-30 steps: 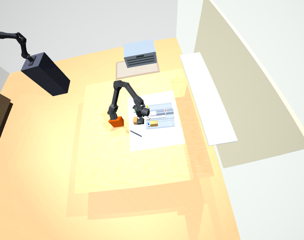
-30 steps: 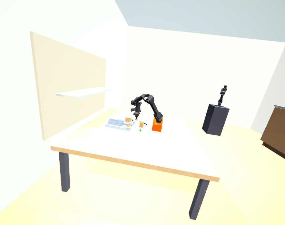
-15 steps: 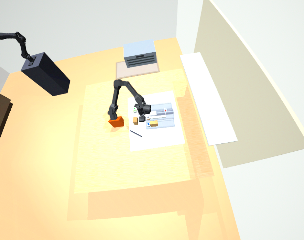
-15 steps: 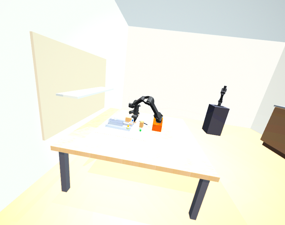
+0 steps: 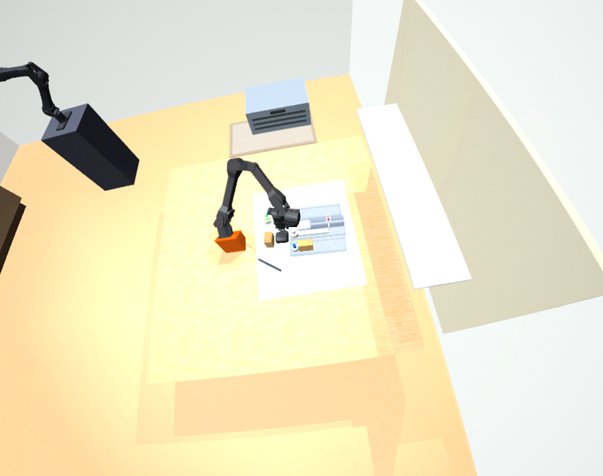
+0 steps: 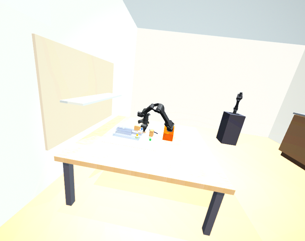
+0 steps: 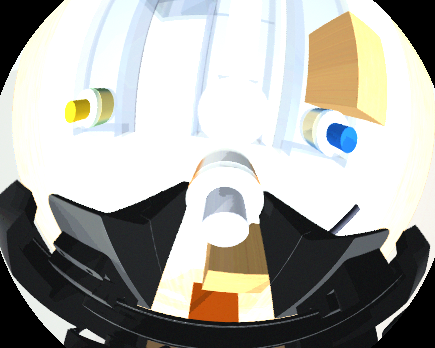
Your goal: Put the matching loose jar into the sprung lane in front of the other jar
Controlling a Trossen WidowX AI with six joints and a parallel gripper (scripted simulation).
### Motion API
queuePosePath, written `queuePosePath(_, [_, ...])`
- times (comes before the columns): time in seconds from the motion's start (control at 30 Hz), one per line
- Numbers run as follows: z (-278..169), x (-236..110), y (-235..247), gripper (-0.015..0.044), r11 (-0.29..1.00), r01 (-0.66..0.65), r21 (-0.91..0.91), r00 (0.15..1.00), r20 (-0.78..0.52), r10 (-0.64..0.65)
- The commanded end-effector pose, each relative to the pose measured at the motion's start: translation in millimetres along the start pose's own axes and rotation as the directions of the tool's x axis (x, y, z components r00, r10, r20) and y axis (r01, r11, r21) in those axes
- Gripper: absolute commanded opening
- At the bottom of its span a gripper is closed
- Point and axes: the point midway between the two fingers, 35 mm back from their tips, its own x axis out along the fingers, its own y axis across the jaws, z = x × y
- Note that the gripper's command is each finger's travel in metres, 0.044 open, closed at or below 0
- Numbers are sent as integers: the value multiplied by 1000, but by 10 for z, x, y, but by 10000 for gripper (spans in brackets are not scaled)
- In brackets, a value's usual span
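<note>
White-capped, the small pale jar sits clamped between the black parallel-jaw gripper's fingers, held low just before the clear middle lane so it can push the matching white jar ahead backward.

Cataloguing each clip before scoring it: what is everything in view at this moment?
Held jar: 1, white cap, in the jaws, facing the middle lane.
Lane jars: 3; white cap in the middle lane, yellow cap and blue cap at the side lanes' fronts.
Loose jar: 1, green cap, on the table.
Wooden blocks: 2, tan; one behind the blue-capped jar, one before the rack.
Lane rack: 1, clear, on the white mat.
Rod: 1, dark, on the mat.
Pedestal: 1, dark, on the floor.
Arms: 2, black; one on the pedestal, one on an orange base, its gripper shut on the held jar.
</note>
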Motion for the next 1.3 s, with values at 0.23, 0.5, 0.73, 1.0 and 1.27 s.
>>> queuePosePath(0.23, [66,0,7,0,1000,-5,4,1000,3,5])
queuePosePath(0.5, [106,0,7,0,1000,-4,4,1000,3,4])
queuePosePath(0.73, [141,0,8,0,1000,-4,4,1000,3,4])
queuePosePath(1.0, [181,0,9,0,1000,-4,4,1000,3,4])
queuePosePath(1.27, [221,0,11,0,1000,-4,4,1000,4,4])
